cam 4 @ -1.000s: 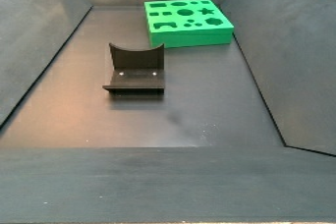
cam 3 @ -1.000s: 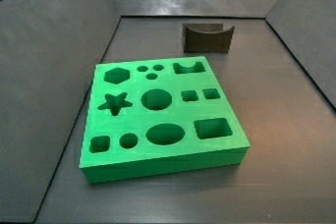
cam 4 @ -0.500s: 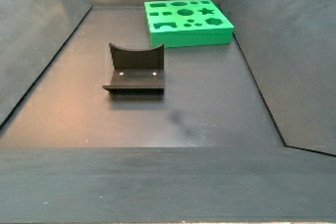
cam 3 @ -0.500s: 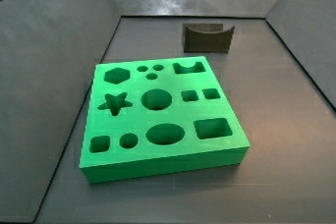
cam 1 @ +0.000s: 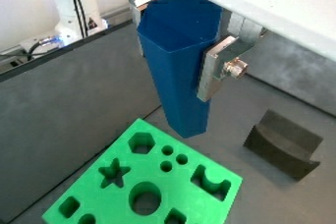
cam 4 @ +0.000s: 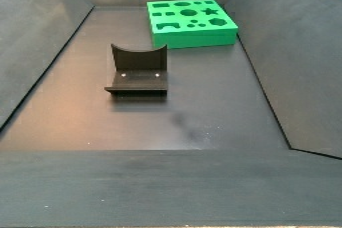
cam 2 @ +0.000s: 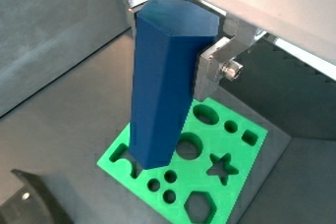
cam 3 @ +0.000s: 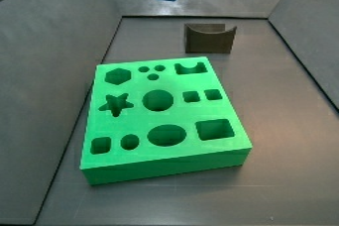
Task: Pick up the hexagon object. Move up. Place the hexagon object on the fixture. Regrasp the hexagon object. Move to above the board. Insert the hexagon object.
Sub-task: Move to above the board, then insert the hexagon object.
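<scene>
In wrist views only — pincer (cam 1: 197, 46) gripping hexagon object (cam 1: 178, 61)

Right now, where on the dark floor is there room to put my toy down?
The widest bare floor lies on the near side of the fixture in a side view. A narrower bare strip runs between the fixture and the green board. High above, the gripper holds the blue hexagon peg upright, its tip entering a side view.
</scene>
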Tool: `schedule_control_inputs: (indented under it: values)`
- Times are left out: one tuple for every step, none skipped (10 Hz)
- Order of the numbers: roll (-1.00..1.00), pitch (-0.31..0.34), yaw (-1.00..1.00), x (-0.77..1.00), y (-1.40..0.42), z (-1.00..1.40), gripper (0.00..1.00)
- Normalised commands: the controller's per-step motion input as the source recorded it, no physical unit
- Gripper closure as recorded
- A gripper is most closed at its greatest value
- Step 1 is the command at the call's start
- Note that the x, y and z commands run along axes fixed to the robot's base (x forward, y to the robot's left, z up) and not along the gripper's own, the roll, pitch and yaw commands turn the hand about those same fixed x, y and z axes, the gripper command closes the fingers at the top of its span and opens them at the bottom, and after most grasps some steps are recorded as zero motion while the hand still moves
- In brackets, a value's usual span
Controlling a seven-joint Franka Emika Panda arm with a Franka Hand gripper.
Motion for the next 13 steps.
schedule_control_inputs:
  values:
    - [-0.27, -0.111, -0.01, -0.09, 0.04, 0.01, 1.00]
    - [0.00, -0.003, 0.00, 0.00, 0.00, -0.03, 1.00]
    - [-0.05, -0.001, 0.00, 0.00, 0.00, -0.03, 1.00]
    - [-0.01, 0.000, 0.00, 0.00, 0.00, 0.00, 1.00]
    - [-0.02, -0.010, 0.00, 0.00, 0.00, 0.00, 1.00]
    - [0.00, -0.206, -0.30, -0.49, 0.00, 0.00, 1.00]
    - [-0.14, -0.263, -0.22, -0.33, 0.05, 0.00, 1.00]
    - [-0.09, -0.281, -0.15, -0.32, 0.02, -0.04, 1.00]
    - [-0.03, -0.014, 0.00, 0.00, 0.00, 0.00, 1.00]
    - [-0.31, -0.314, -0.18, -0.27, 0.15, -0.28, 1.00]
    - [-0.36, -0.353, -0.30, -0.29, 0.19, -0.18, 1.00]
    - [-0.36, -0.363, -0.35, -0.32, 0.17, -0.18, 1.00]
    - [-0.38, -0.353, -0.26, -0.27, 0.21, -0.16, 1.00]
